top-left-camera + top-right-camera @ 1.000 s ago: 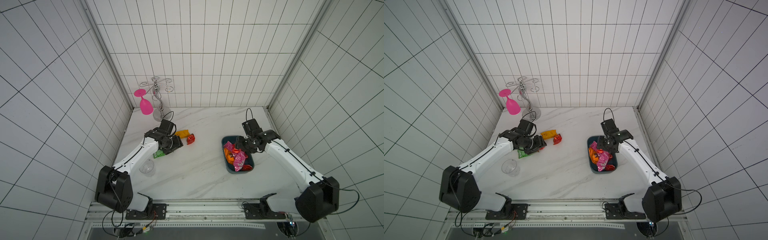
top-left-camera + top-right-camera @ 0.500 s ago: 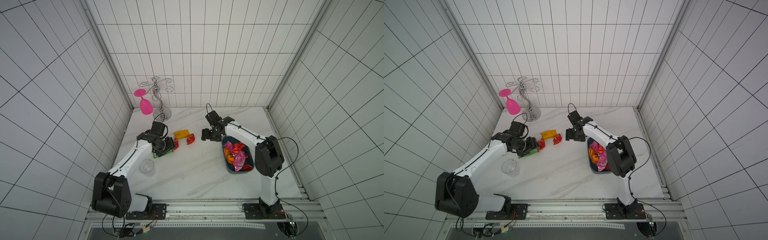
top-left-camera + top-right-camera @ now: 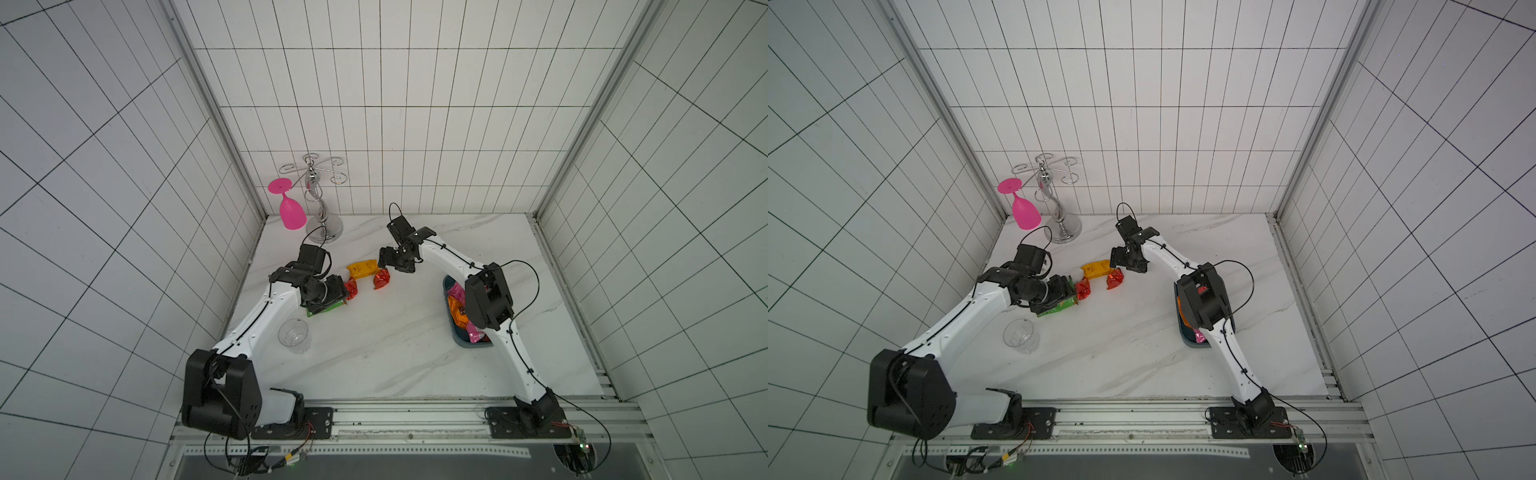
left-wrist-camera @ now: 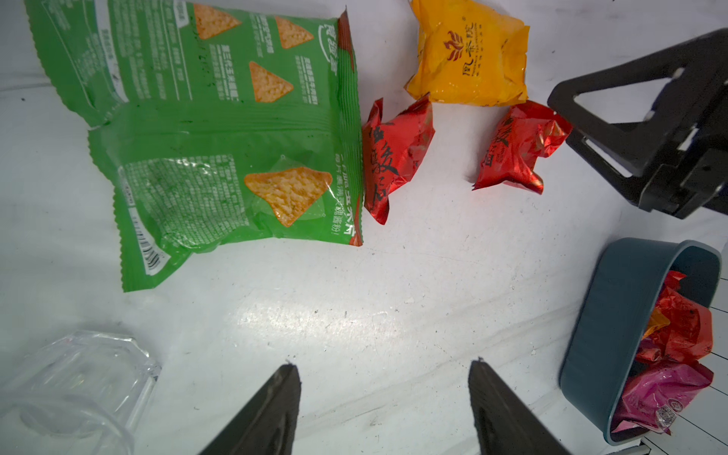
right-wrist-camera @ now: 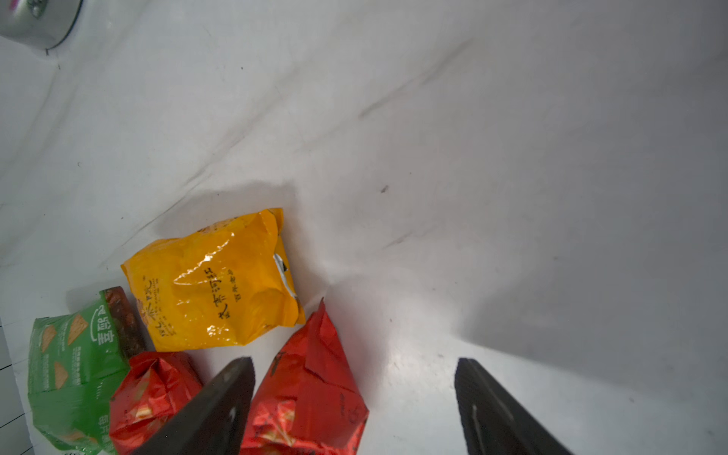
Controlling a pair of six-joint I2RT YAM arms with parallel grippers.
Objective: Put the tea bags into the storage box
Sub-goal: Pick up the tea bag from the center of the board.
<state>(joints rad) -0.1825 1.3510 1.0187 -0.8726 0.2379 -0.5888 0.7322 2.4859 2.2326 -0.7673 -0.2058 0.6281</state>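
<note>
Storage box [image 4: 614, 315] holds several tea bags [image 4: 685, 327]; three left on the table [image 4: 394, 299]: one yellow packet [image 4: 468, 59], two red packets [image 4: 394, 157]. My right gripper [image 5: 354, 362], jaws apart, hovers over one red; left gripper [image 4: 384, 363] gapes empty.

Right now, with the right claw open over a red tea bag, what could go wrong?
1. The open right claw straddles one red tea bag, but the yellow tea bag lies close beside it; closing might drag both.
2. The left claw hovers near the same pile; the arms might collide.
</note>
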